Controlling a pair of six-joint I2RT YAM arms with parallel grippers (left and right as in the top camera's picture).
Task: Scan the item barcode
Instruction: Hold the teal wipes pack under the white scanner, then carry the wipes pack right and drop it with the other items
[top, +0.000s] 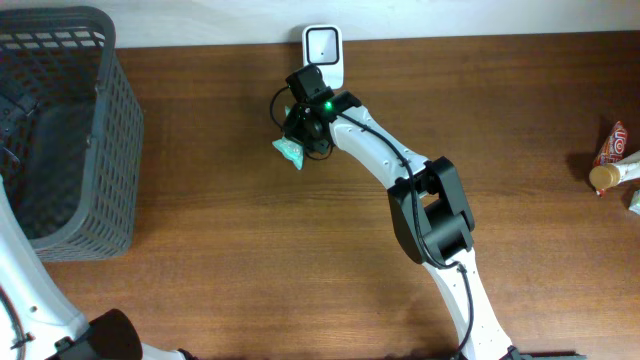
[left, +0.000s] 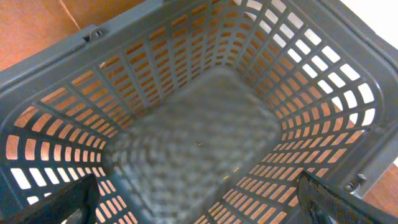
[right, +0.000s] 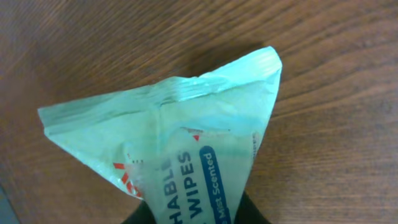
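1. My right hand (top: 296, 132) pinches the one wipes packet (right: 186, 143), just on the near side of the single white scanner (top: 323, 45) at the worktop's (top: 200, 250) far edge.
2. My left hand (left: 199, 202) is spread wide over the one grey basket (top: 122, 130), at the left.
3. At least two small items (top: 612, 160) lie at the right edge.

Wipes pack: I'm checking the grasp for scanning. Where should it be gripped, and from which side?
Probably pinch the wipes pack across its soft body, coming from above, clear of the crimped end seal. The flexible film folds thin between the fingers there, as the right gripper hold shows, and the seal end stays free.
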